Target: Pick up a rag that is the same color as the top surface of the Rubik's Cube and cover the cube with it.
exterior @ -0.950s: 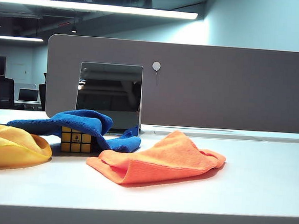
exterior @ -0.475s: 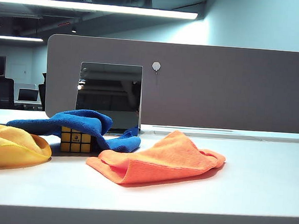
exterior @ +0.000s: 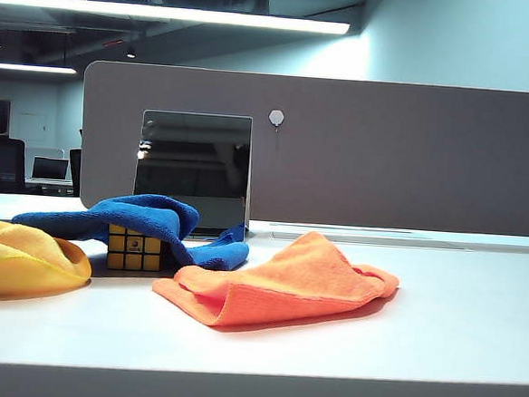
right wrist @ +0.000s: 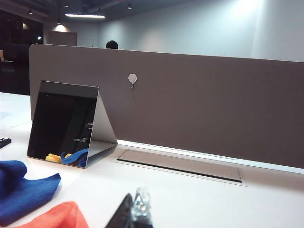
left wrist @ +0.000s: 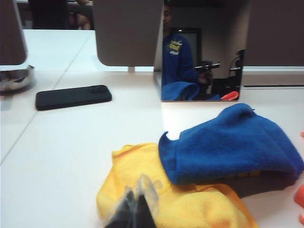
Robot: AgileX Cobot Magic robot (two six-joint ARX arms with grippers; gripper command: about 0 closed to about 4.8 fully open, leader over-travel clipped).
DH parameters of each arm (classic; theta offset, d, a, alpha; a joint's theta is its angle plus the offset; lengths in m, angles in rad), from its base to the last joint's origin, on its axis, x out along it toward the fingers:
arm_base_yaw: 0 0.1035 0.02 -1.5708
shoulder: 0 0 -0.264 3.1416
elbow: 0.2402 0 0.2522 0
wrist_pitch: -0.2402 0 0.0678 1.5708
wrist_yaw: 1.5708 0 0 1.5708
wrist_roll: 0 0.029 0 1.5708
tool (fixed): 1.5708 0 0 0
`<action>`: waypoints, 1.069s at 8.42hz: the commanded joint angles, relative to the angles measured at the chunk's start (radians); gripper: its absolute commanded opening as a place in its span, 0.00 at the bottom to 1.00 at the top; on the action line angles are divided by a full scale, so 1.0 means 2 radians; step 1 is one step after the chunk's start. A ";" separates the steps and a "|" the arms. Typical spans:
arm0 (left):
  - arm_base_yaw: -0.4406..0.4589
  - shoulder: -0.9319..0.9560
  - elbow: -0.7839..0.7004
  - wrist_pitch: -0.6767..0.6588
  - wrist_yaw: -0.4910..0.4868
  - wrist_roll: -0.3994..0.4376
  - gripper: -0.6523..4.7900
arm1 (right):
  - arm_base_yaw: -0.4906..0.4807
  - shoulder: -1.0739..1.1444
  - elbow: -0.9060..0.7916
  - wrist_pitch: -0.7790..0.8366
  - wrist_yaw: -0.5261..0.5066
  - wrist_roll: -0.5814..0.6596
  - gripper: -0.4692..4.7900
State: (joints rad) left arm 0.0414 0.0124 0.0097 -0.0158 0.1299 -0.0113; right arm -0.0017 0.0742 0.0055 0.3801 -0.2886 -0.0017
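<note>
While three cloths crowd the counter's (exterior: 437, 329) left, with the rag (exterior: 145, 216) draping the Rubik's Cube (exterior: 134, 248), we see bare surface rightward and both the left gripper (left wrist: 137, 206) and the right gripper (right wrist: 133, 211) with fingers closed on nothing.

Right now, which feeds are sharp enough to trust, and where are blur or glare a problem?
Exterior view: sharp, dim bluish light, a ceiling light strip glaring; deep blue microfibre rag draped over the small yellow-faced Rubik's Cube. Left wrist view: left gripper blurred, jaws together. Right wrist view: right gripper blurred at the edge.
</note>
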 commanded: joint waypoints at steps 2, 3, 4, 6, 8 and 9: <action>0.012 0.001 0.001 0.009 0.026 -0.004 0.11 | 0.000 0.000 -0.001 0.009 -0.001 -0.001 0.08; 0.012 0.001 0.001 0.007 0.029 -0.012 0.11 | 0.000 0.000 -0.001 0.009 0.001 -0.002 0.08; 0.012 0.001 0.001 0.000 0.027 -0.026 0.11 | 0.000 0.000 -0.001 0.008 0.007 -0.013 0.08; 0.012 0.001 0.001 -0.004 0.027 -0.026 0.11 | -0.001 0.000 -0.001 0.007 0.036 -0.030 0.08; 0.012 0.001 0.001 -0.001 0.027 -0.026 0.11 | -0.001 0.000 -0.001 0.003 0.044 -0.043 0.08; 0.012 0.001 0.001 -0.001 0.027 -0.026 0.11 | -0.006 0.000 -0.001 -0.004 0.044 -0.053 0.08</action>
State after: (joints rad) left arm 0.0662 0.0124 0.0097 -0.0273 0.1810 -0.0608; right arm -0.0071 0.0742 0.0055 0.3740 -0.2050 -0.0978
